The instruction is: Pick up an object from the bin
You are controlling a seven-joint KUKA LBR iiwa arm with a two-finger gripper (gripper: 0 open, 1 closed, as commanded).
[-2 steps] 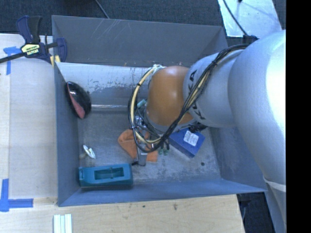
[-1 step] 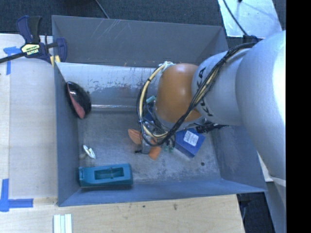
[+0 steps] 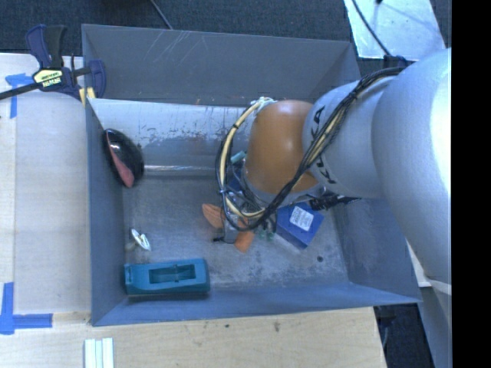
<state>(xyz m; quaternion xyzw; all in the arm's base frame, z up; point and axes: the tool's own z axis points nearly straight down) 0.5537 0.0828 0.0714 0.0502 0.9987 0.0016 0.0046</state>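
Note:
My gripper (image 3: 232, 221) is low in the middle of the bin, mostly hidden under the arm's wrist. It sits right on an orange thing (image 3: 212, 213), which sticks out to its left. A second orange piece (image 3: 244, 241) shows just below it; I cannot tell whether the two are one thing. A blue box with a white label (image 3: 299, 225) lies tilted close on the gripper's right.
A teal rectangular block (image 3: 166, 277) lies along the front wall at the left. A small clear and white thing (image 3: 140, 240) sits above it. A black rounded thing with a pink face (image 3: 123, 158) rests against the left wall. The arm covers the bin's right side.

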